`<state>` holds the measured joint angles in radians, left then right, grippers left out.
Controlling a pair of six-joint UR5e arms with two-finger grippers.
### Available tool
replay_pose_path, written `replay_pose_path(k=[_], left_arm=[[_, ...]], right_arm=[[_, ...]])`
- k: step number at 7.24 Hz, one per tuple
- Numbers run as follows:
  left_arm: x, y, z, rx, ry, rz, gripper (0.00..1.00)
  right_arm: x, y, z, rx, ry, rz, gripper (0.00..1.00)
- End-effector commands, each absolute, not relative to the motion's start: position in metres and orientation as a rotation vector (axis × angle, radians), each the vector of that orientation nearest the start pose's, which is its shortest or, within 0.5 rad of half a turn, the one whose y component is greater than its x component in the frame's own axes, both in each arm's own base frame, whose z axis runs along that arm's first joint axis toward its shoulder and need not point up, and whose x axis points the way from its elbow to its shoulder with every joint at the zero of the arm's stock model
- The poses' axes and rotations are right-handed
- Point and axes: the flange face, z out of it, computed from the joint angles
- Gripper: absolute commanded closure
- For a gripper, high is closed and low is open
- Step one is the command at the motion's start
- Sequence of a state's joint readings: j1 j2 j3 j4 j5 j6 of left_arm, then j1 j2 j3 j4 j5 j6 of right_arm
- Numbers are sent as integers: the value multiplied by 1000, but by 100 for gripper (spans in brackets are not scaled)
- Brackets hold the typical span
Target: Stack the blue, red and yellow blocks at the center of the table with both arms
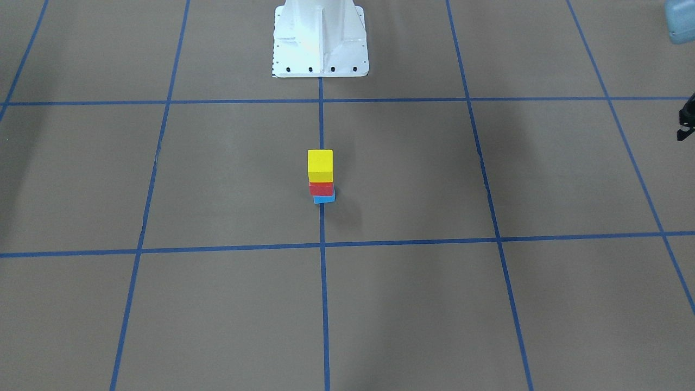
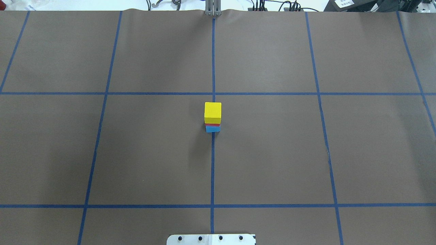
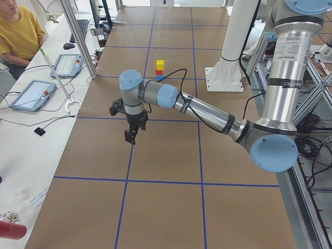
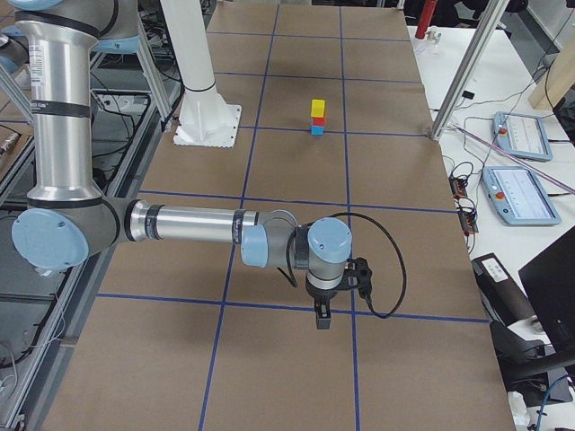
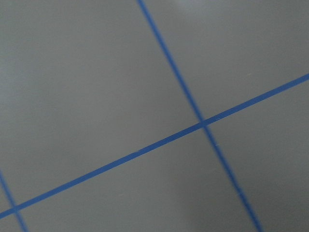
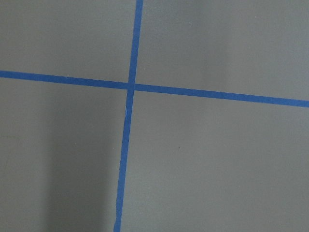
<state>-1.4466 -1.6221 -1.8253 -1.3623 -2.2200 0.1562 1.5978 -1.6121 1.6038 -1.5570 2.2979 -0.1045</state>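
While the left arm is stretching low over the table [image 2: 136, 153] at its left end, the left gripper [image 3: 129, 137] is pointing straight down, and the right gripper [image 4: 322, 319] is hanging likewise at the right end. The left one is open; whether the right one is open or closed cannot be told. At the centre, the yellow block [image 2: 213, 112] is sitting on the red block [image 2: 213, 125], which is resting on the blue block [image 2: 213, 129], well apart from both grippers.

Left gripper [image 3: 129, 137]: jaws open; right gripper [image 4: 322, 321]: whether jaws open or closed cannot be told
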Motion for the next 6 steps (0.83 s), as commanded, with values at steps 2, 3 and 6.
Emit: replay_pose_path(k=[2,3,6], left_arm=[[-49,-491,611,74,667,192,0],[-52,-474,613,68,746,134,0],[-65,-451,625,132,772,122,0]], right_arm=[[79,-474,662,57,-727,-76,0],[79,-475,660,59,-727,-75,0],[79,-478,658,62,-726,-74,0]])
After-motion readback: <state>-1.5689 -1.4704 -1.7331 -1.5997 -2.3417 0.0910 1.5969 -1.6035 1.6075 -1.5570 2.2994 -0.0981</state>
